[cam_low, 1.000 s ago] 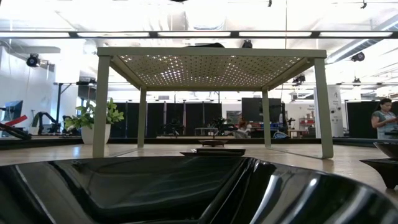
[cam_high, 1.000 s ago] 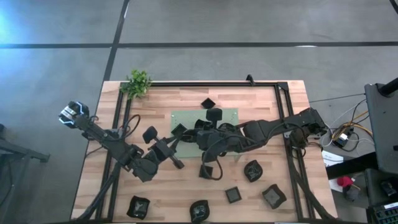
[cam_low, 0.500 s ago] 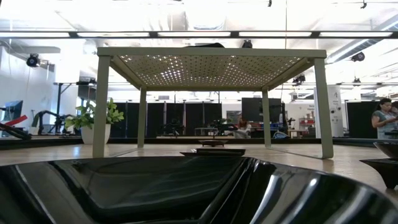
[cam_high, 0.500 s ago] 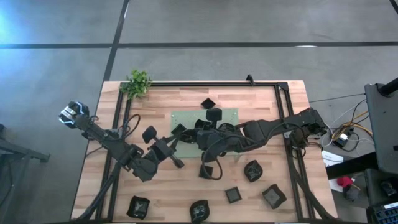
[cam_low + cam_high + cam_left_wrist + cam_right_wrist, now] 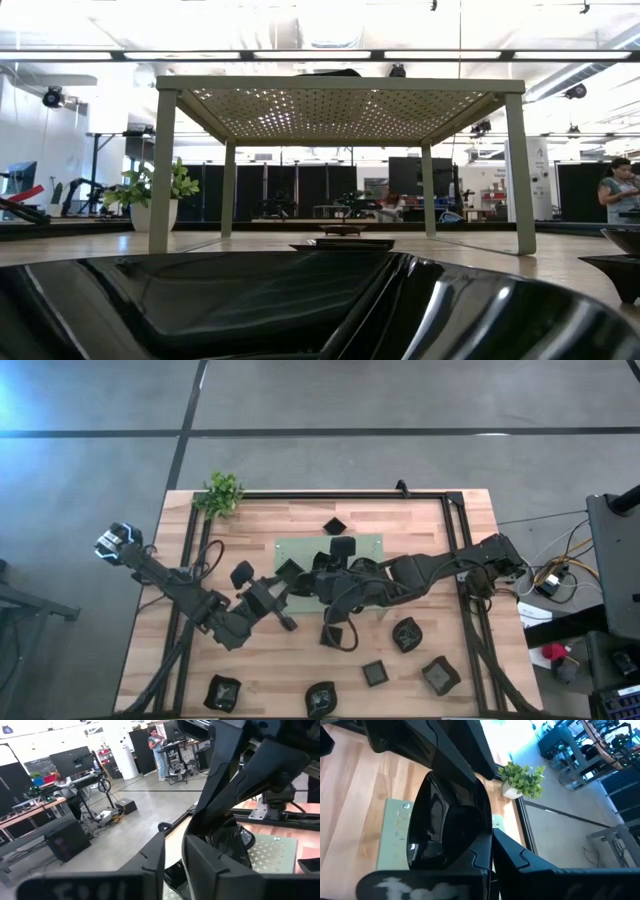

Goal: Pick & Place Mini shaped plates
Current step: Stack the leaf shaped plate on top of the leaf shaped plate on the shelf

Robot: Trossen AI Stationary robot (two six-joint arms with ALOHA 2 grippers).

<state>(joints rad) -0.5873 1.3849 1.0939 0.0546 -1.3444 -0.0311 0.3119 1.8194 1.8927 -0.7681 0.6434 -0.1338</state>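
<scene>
The wooden table [image 5: 420, 520] fills the lower middle of the picture, with the pale green mat [image 5: 368, 542] lying at its middle, and both arms meet over that mat's left part. The right arm [image 5: 440, 568] stretches in low from the right, across the mat. The left arm [image 5: 180, 585] angles in from the near left.

Right gripper [image 5: 305, 575]: its fingers are pressed together on the rim of a glossy black plate [image 5: 445, 820], carried tilted high above the mat's left part. That's the piece in play!

Left gripper [image 5: 272, 598] sits just beside it on the near-left side, fingers only a narrow slit apart. Whether anything thin sits in that slit, I can't tell.

The other plates are scattered. One square dish [image 5: 343, 546] is on the mat, one [image 5: 333, 526] lies just beyond its far edge, and one [image 5: 241, 575] is on the near side of the grippers. A row runs along the near edge [image 5: 374, 673]. The little plant [image 5: 222, 492] stands at the far left corner, well out of the way.

By my reading this is the placing step: plate in hand, not yet set down. The next move calls for levelling it and lowering it onto a bare patch of mat, clear of the square dish. Then the right pincer opens and lifts off without dragging the rim. The left arm is very close, so watch for a knock.
</scene>
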